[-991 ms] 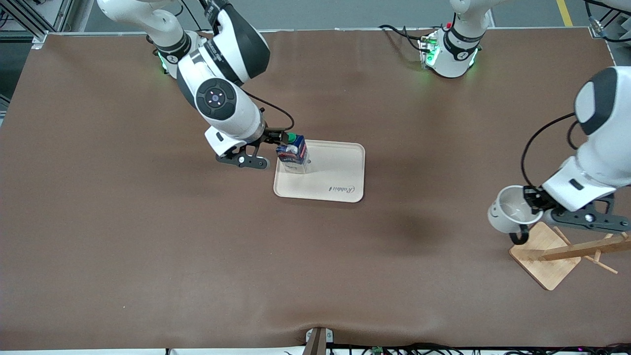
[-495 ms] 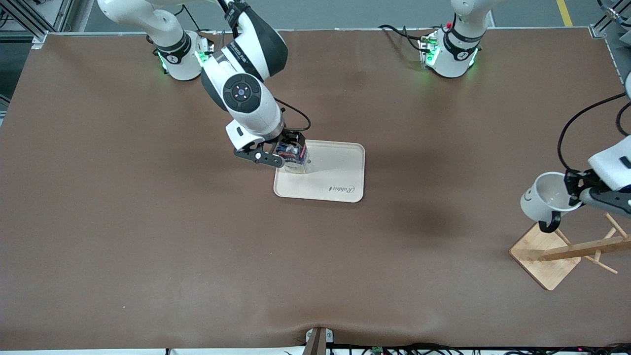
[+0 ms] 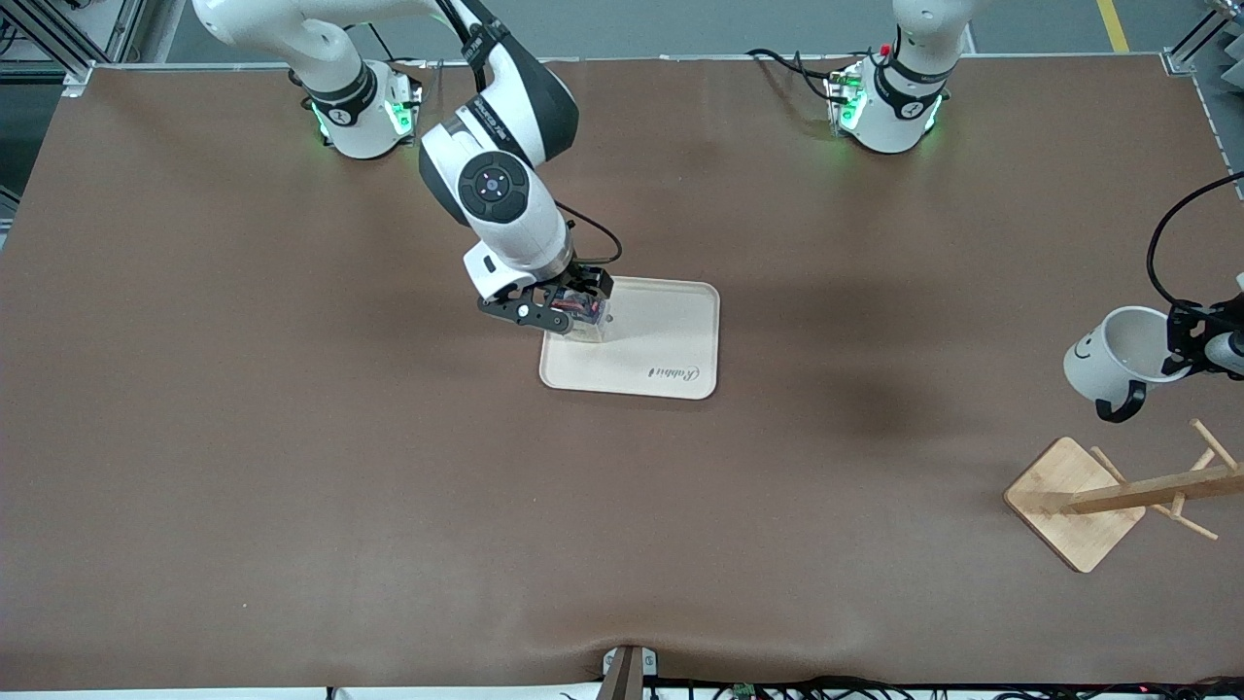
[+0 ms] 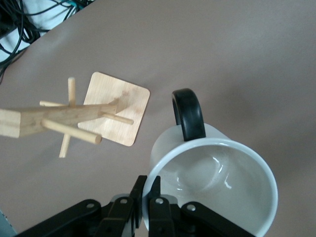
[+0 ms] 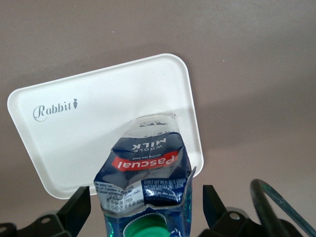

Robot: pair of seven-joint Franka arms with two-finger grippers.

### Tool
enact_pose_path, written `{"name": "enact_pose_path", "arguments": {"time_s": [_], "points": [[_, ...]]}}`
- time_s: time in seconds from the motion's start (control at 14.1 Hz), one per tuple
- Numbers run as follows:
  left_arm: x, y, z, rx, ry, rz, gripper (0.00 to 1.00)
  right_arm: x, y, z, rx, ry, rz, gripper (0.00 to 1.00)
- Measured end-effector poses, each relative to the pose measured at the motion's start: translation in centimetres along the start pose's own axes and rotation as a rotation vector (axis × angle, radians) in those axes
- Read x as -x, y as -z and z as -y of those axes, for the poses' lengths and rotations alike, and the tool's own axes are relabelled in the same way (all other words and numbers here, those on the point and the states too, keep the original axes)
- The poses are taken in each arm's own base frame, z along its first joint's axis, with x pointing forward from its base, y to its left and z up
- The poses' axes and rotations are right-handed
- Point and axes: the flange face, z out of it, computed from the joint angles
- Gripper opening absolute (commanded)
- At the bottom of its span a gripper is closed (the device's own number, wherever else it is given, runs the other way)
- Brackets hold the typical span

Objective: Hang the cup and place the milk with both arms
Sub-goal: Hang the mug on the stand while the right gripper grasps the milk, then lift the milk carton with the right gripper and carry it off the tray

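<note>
On the brown table (image 3: 292, 437), our right gripper (image 3: 573, 303) has its fingers spread on either side of the milk (image 5: 145, 182), which stands on the tray (image 3: 671, 340). Our left gripper (image 4: 148, 207) pinches the cup (image 3: 1118, 365) by its rim in the air, the rack (image 3: 1118, 491) at about six o'clock.

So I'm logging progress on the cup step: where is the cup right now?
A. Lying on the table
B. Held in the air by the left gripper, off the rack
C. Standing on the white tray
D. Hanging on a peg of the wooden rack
B: the left gripper clamps the rim of the cup, which is up in the air clear of the wooden rack, its handle on no peg.
</note>
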Motion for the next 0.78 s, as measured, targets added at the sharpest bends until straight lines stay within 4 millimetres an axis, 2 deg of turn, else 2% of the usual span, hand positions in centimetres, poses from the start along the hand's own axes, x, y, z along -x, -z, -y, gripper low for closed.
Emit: {"name": "enact_pose_path", "arguments": {"time_s": [0.07, 0.21, 0.28, 0.42, 0.57, 0.64, 0.71, 0.78], "points": [[0.4, -0.2, 0.4, 0.002, 0.0, 0.003, 0.0, 0.0, 0.0, 0.0, 0.001, -0.027, 0.0, 0.4], [1.2, -0.4, 1.3, 0.004, 0.009, 0.005, 0.0, -0.2, 0.0, -0.1, 0.001, -0.089, -0.001, 0.46], [1.5, -0.6, 1.7, 0.005, 0.013, 0.004, 0.0, -0.2, 0.1, -0.2, -0.001, -0.107, -0.002, 0.41], [1.7, -0.9, 2.6, 0.011, 0.026, -0.017, 0.0, -0.2, 0.2, -0.2, -0.001, -0.122, -0.003, 0.37], [2.0, -1.5, 3.9, 0.027, 0.039, -0.036, 0.0, -0.3, 0.3, -0.2, 0.0, -0.129, -0.002, 0.09], [2.2, -2.0, 4.6, 0.035, 0.043, -0.041, 0.0, -0.3, 0.5, -0.4, 0.013, -0.137, 0.009, 0.0], [2.2, -2.3, 5.2, 0.038, 0.046, -0.049, 0.0, -0.4, 1.2, -0.6, 0.039, -0.152, 0.041, 0.0], [2.0, -2.5, 5.6, 0.038, 0.049, -0.06, 0.0, -0.6, 2.9, -0.8, 0.057, -0.175, 0.091, 0.0]]}}
